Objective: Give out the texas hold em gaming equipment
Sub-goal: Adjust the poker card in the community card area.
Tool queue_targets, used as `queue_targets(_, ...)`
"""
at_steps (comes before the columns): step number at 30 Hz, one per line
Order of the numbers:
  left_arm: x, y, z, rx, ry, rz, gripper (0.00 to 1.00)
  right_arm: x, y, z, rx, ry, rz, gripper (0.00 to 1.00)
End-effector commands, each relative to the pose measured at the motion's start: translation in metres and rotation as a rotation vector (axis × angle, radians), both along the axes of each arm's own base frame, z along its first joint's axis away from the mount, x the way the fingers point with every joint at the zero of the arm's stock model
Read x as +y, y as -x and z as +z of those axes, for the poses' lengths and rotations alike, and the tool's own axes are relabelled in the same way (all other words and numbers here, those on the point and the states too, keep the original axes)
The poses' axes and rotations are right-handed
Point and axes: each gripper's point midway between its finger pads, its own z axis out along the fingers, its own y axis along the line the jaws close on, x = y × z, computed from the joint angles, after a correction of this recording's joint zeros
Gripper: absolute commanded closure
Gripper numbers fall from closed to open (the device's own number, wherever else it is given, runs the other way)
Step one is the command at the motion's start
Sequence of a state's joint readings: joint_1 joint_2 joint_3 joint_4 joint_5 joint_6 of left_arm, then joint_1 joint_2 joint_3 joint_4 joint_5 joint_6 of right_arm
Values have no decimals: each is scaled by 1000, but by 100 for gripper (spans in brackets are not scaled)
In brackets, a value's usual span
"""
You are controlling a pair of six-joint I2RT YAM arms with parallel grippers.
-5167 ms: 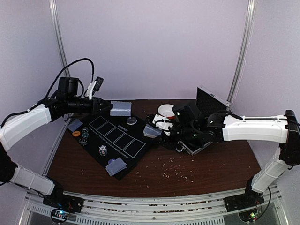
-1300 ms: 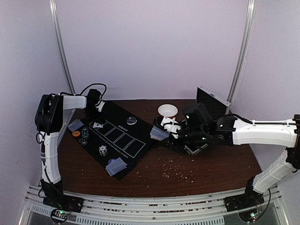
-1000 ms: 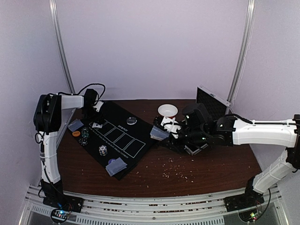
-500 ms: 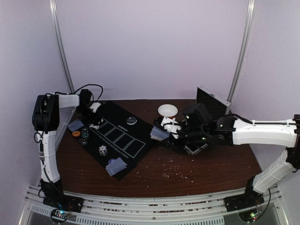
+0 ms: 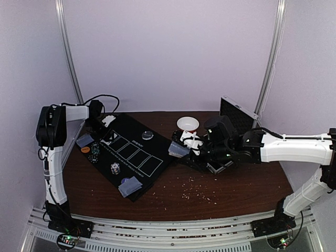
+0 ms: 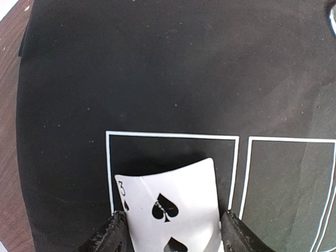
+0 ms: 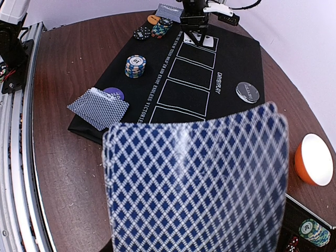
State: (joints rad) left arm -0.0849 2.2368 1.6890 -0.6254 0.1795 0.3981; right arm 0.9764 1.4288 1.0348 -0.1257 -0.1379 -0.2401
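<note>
Three of spades lies face-up in the far-left box of the black mat, between the spread jaws of the left gripper; only the wrist view shows its face. Right gripper clamps fanned blue-backed cards right of the mat. Left arm has drawn back leftward.

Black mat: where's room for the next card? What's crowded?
Bare: the four outlined boxes past the three of spades, and the black mat's far strip around the grey disc. Crowded: its near-left edge, with chip stack and face-down cards; the right gripper holds a card fan beside the right edge.
</note>
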Motion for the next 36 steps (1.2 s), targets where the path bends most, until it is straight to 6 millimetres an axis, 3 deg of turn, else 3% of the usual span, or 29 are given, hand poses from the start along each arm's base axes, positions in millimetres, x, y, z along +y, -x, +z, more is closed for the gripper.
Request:
queue_targets(1,-8,8,-3,15,-4,-78,36,2,-5,13,-22,-17,-7,61)
queue_targets(8,-11,2,3,-40,-36,-93,34,2,-5,12,-20,-15,-6,61)
queue_targets(18,-19,-4,30,-133,-42,-138,29,2,-5,12,-20,-15,-9,61)
queue_targets(21,-24,-9,49,-198,-36,-137,28,1,-5,13,-21,-16,-11,61)
queue_targets(25,-17,-26,88,-318,-51,-54,26,1,-5,15,-23,-19,-13,61)
queue_targets(28,-23,-30,138,-416,8,1,26,0,-5,17,-26,-23,-16,61)
queue_targets(30,-40,-23,174,-479,81,-1,26,0,-6,18,-30,-26,-17,61)
queue_targets(32,-48,-15,194,-544,51,-5,22,1,-7,20,-33,-28,-19,61)
queue_targets(34,-34,-16,190,-557,-64,33,21,2,-6,20,-30,-26,-14,61)
queue_targets(36,-11,-19,166,-487,-198,88,20,2,-5,21,-31,-31,-11,61)
